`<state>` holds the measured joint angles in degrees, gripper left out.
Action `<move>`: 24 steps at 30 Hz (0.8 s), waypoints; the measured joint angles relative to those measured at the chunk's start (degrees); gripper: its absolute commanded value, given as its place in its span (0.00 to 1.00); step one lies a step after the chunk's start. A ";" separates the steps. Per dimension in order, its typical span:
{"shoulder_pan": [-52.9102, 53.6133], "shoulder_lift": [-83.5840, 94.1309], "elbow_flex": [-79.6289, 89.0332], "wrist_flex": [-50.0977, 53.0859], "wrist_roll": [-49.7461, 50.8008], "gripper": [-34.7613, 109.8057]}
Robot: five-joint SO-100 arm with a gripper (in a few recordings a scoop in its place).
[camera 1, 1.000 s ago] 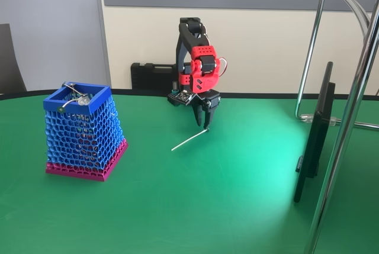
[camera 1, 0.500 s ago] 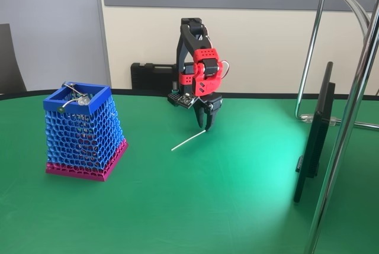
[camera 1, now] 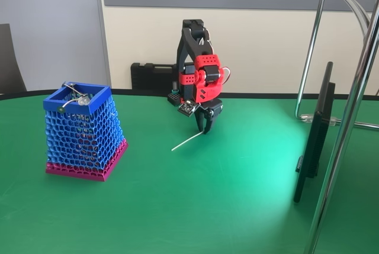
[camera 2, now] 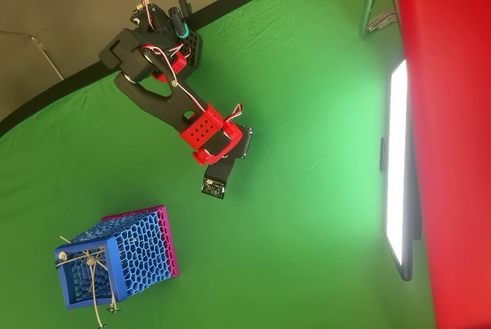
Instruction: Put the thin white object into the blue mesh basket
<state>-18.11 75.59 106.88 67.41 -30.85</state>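
The thin white object (camera 1: 186,141) lies slanted on the green table in the fixed view. Its left tip rests on the cloth and its right end sits between the fingers of my gripper (camera 1: 204,128). The red and black gripper points straight down and is still open around that right end. The blue mesh basket (camera 1: 83,128) stands upright at the left, well apart from the gripper, on its magenta base band. Seen from overhead, the basket (camera 2: 126,256) is at the lower left and my arm (camera 2: 203,129) covers the stick.
A grey bent piece with a yellow-green end (camera 1: 74,100) lies across the basket's rim. A dark screen (camera 1: 314,138) and chrome stand poles (camera 1: 349,124) stand at the right. A black case (camera 1: 151,76) sits behind the arm at the table's back edge.
The fingers, parted around the stick's right end a second ago, have begun to close on it. The wrist has turned and shifted slightly. The stick's left tip has stayed in place.
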 measured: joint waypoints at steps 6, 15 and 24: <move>0.00 -0.26 -1.23 0.18 -0.26 0.25; 2.37 10.81 -11.78 0.00 5.36 0.25; 8.61 14.94 -27.33 -7.29 22.59 0.24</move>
<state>-9.49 90.53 79.54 60.12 -8.26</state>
